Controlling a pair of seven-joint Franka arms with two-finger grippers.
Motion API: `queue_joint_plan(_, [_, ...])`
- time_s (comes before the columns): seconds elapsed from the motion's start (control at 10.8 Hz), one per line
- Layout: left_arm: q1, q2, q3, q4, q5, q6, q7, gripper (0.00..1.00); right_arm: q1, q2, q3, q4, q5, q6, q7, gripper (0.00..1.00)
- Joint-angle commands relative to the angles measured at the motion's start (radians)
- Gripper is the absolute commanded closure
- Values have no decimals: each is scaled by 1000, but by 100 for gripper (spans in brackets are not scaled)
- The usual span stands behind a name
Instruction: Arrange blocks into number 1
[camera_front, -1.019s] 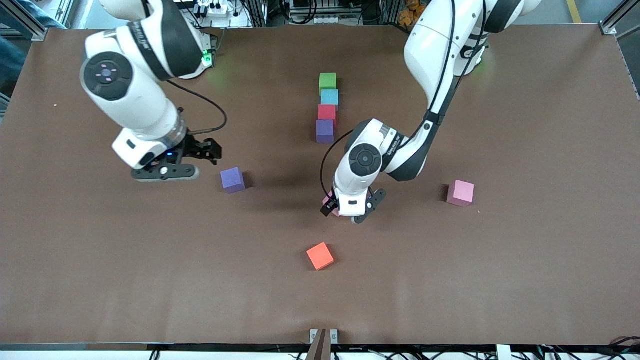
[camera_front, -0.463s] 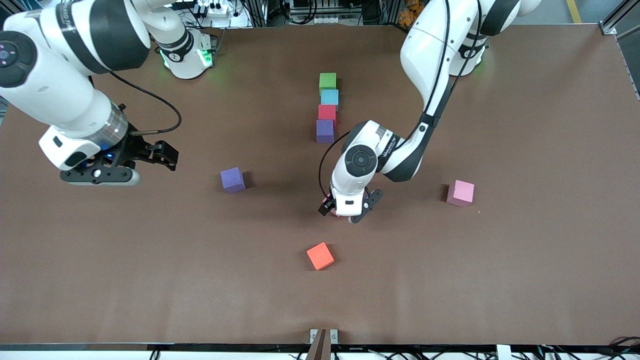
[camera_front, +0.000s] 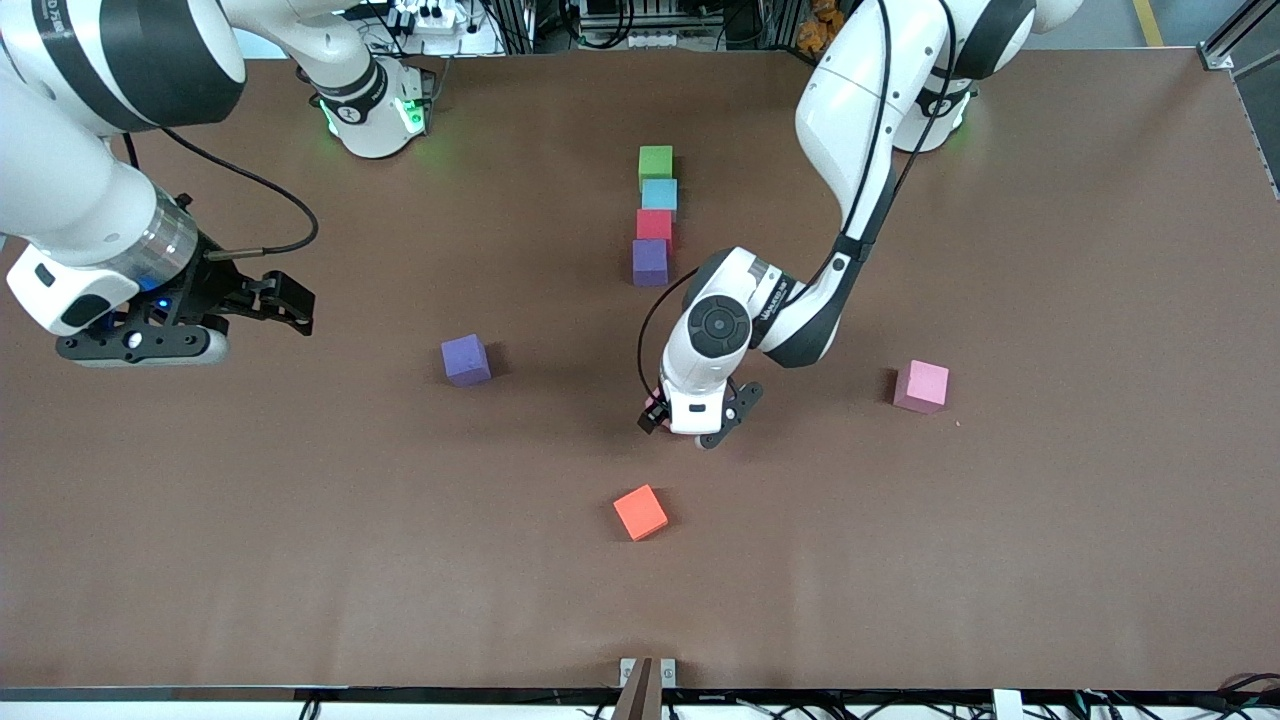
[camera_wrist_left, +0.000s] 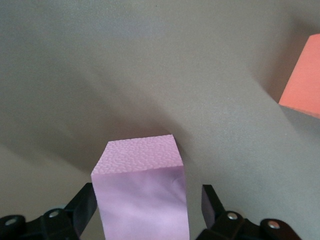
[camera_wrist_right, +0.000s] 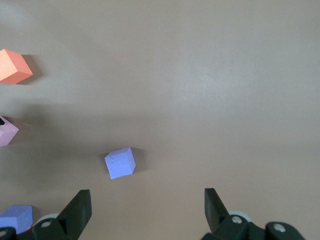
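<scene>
Green (camera_front: 655, 160), light blue (camera_front: 659, 193), red (camera_front: 654, 224) and purple (camera_front: 650, 262) blocks form a straight column mid-table. My left gripper (camera_front: 697, 422) is low over the table, nearer the front camera than that column, and open (camera_wrist_left: 148, 195). A pink block (camera_wrist_left: 140, 190) stands between its fingers, with a gap on one side. An orange block (camera_front: 640, 512) lies nearer the camera. A second purple block (camera_front: 466, 359) and a second pink block (camera_front: 921, 385) lie loose. My right gripper (camera_front: 285, 300) hangs open (camera_wrist_right: 145, 197) and holds nothing, over the right arm's end of the table.
The brown table (camera_front: 1050, 550) carries only the blocks. In the right wrist view I see the loose purple block (camera_wrist_right: 120, 162), the orange block (camera_wrist_right: 15, 66) and bare tabletop below the fingers.
My right arm has swung away from the loose purple block toward its end of the table. My left gripper has lowered slightly, staying around the pink block.
</scene>
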Motion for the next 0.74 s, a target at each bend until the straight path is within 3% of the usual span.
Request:
queue_joint_plan(0.0, [-25,20,21,20,-30,4,26,47,-22,9,22,27,-8,-12,-14,0])
queue_joint_plan(0.19, [-25,8,20,18,-29,-5,58,100,-22,8,20,28,-10,-15,-15,0])
queue_joint_plan(0.37, [-24,-24,10,9,-14,-28,134,100,-35,-3,20,31,-16,-26,-42,0])
queue_joint_plan(0.65, [60,-55,-152,-25,139,-34,202,100,-73,-15,9,31,-8,-90,-125,0])
